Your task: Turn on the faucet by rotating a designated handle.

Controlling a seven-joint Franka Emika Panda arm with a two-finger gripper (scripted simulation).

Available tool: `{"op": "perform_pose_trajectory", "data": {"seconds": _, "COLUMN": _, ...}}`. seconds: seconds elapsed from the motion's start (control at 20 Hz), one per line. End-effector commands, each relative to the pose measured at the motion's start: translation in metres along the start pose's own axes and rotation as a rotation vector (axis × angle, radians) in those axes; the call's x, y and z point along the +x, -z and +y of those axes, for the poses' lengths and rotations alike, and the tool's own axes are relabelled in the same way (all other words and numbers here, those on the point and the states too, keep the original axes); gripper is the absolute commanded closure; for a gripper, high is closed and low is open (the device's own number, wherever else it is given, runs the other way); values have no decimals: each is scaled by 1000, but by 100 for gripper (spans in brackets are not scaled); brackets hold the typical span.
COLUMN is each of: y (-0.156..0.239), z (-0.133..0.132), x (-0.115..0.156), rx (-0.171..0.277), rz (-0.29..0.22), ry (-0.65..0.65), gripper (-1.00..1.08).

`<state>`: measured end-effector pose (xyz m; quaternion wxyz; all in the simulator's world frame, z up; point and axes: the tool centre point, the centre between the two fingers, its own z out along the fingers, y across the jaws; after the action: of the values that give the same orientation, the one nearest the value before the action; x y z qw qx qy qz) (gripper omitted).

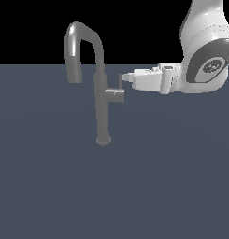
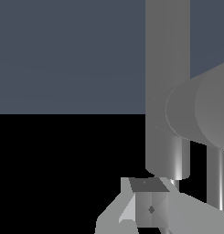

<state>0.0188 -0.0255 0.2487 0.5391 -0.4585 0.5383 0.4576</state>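
The handle (image 1: 120,82), a thin rod rising from a stubby cylinder (image 1: 117,94) on the faucet (image 1: 101,107) column's side, stands midway up that column. The gripper (image 1: 124,78) reaches it from the exterior view's right, fingertips at the rod. Whether they clamp it cannot be told.

A flat, dark slate-blue floor (image 1: 55,186) fills the lower part of the exterior view and runs back to a straight horizon. Above that line the backdrop (image 1: 27,28) is plain black. The light is even and soft, with no furniture, walls or windows showing.
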Motion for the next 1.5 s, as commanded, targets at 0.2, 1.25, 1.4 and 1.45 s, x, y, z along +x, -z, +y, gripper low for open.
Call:
{"op": "perform_pose_trajectory", "data": {"seconds": 0.2, "y": 0, "z": 15, "x": -6, "rx": 0, "rz": 0, "ry": 0, "gripper": 108}}
{"op": "perform_pose_trajectory", "data": {"seconds": 1.25, "y": 0, "z": 61, "x": -6, "rx": 4, "rz": 2, "ry": 8, "gripper": 108}}
{"op": "perform_pose_trajectory", "data": {"seconds": 1.4, "y": 0, "z": 74, "x": 0, "rx": 2, "rz": 1, "ry": 4, "gripper": 108}}
{"op": "perform_pose_trajectory", "data": {"seconds": 1.45, "y": 0, "z": 78, "x": 2, "rx": 1, "rz": 1, "ry": 3, "gripper": 108}}
